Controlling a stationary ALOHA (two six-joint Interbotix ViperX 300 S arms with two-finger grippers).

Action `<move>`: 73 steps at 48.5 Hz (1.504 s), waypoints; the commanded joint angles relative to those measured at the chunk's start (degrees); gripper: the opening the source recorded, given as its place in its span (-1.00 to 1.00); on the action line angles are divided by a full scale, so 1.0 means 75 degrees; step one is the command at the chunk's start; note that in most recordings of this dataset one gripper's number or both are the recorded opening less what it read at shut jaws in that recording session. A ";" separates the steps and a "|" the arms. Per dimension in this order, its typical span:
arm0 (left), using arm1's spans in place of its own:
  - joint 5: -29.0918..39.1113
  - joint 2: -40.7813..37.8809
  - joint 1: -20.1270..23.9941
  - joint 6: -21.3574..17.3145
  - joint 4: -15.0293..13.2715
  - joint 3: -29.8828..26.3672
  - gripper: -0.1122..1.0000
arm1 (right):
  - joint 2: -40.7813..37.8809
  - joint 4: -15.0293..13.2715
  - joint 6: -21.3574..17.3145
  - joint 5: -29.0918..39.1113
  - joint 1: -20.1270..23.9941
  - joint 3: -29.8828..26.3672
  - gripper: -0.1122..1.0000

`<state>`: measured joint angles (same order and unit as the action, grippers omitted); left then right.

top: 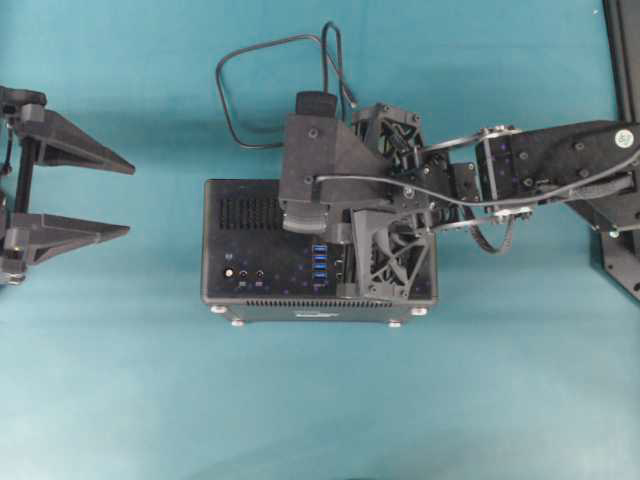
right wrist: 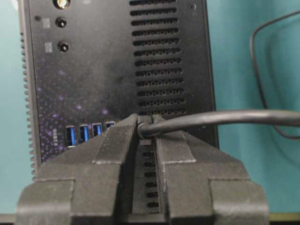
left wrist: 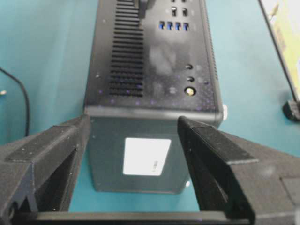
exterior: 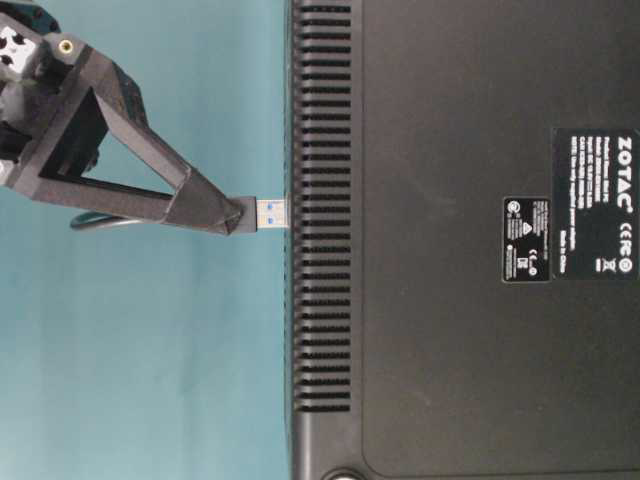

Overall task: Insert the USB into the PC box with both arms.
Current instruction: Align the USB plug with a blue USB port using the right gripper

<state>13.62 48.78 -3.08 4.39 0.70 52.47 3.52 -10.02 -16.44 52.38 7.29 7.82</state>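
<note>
Two grippers are in view, and they stand very differently. The right gripper (right wrist: 145, 129) has its fingers drawn nearly together, pinching the USB (exterior: 262, 213) just behind its plug; in the right wrist view the black cable comes out from between the fingertips and bends off to the right. From table level the plug's silver shell with its blue insert sticks out past the fingertips and its end sits right at the slotted edge of the PC box (exterior: 460, 240); whether it actually touches cannot be told. Overhead, this gripper hangs over the box's top panel, near the vent grille (top: 250, 212), and the cable's slack lies in one loop on the table (top: 120, 380) behind the box.

One gripper, the left gripper (top: 125, 198), is spread wide and holds nothing. It sits well apart from the box at the left edge of the overhead view, fingertips pointing toward it. Its wrist camera looks between the two fingers at the end face of the box, which carries one white label (left wrist: 146, 156).

Counted on the top panel: four blue ports (left wrist: 173, 26) in a row, one grille of slots, two small dark sockets and one brass-coloured connector. Four silver feet (top: 237, 321) show along the box's near edge
</note>
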 commanded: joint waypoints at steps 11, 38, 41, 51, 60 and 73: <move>-0.0035 0.0000 -0.0012 0.0012 0.0023 -0.0105 0.61 | 0.0082 -0.0023 0.0105 -0.0035 0.0082 -0.0012 -0.62; -0.0059 0.0000 -0.0012 0.0012 0.0023 -0.0152 0.60 | 0.0070 0.0023 0.0082 0.0012 0.0281 0.0059 -0.62; -0.0070 0.0000 -0.0012 0.0012 0.0023 -0.0152 0.60 | 0.0059 0.0023 0.0082 0.0012 0.0281 0.0082 -0.62; -0.0070 0.0000 -0.0012 0.0012 0.0023 -0.0164 0.60 | 0.0047 0.0023 0.0082 0.0023 0.0305 0.0094 -0.62; -0.0070 0.0000 -0.0012 0.0012 0.0023 -0.0152 0.60 | 0.0023 0.0070 0.0082 0.0070 0.0340 0.0082 -0.62; -0.0070 -0.0012 -0.0012 0.0012 0.0023 -0.0141 0.60 | 0.0023 0.0094 0.0070 0.0070 0.0375 0.0094 -0.62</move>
<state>13.62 48.87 -3.08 4.39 0.70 52.47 3.52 -9.67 -16.44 52.65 9.49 8.70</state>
